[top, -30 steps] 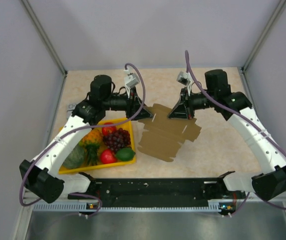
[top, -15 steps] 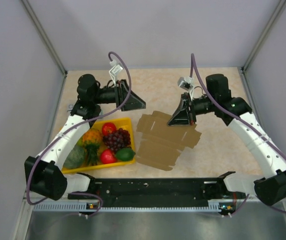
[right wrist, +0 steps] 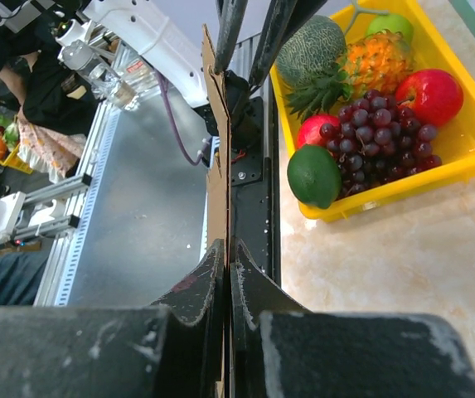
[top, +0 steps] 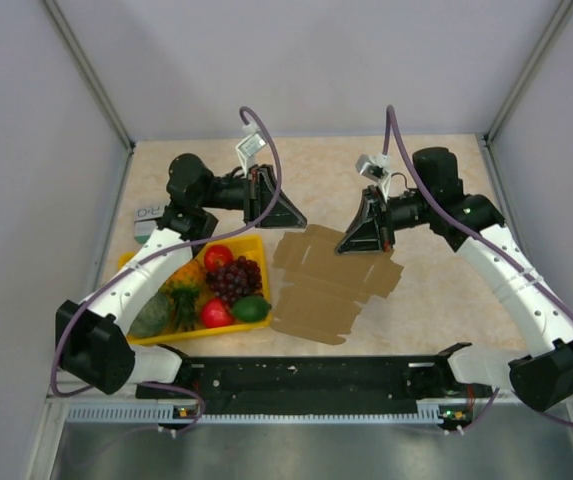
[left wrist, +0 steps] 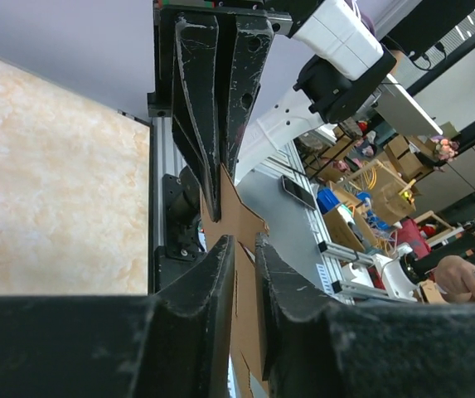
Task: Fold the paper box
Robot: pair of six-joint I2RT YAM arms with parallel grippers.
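The paper box (top: 331, 285) is a flat brown die-cut sheet, tilted up from the table at its far edge. My right gripper (top: 353, 240) is shut on that far edge; in the right wrist view (right wrist: 227, 249) the sheet (right wrist: 218, 149) runs edge-on between the closed fingers. My left gripper (top: 296, 218) is at the sheet's far left corner. In the left wrist view (left wrist: 244, 242) its fingers stand a little apart, with the cardboard (left wrist: 241, 217) showing in the gap. I cannot tell whether it touches them.
A yellow tray (top: 191, 338) of fruit, with grapes (top: 234, 278), an apple and a lime, lies left of the sheet. It also shows in the right wrist view (right wrist: 469, 157). A green-and-white carton (top: 146, 218) lies behind the tray. Grey walls enclose the table.
My left gripper left the sheet's left corner, drew back a little to the left, then swung right to the corner again. The sheet shifted slightly left. The right gripper kept its hold.
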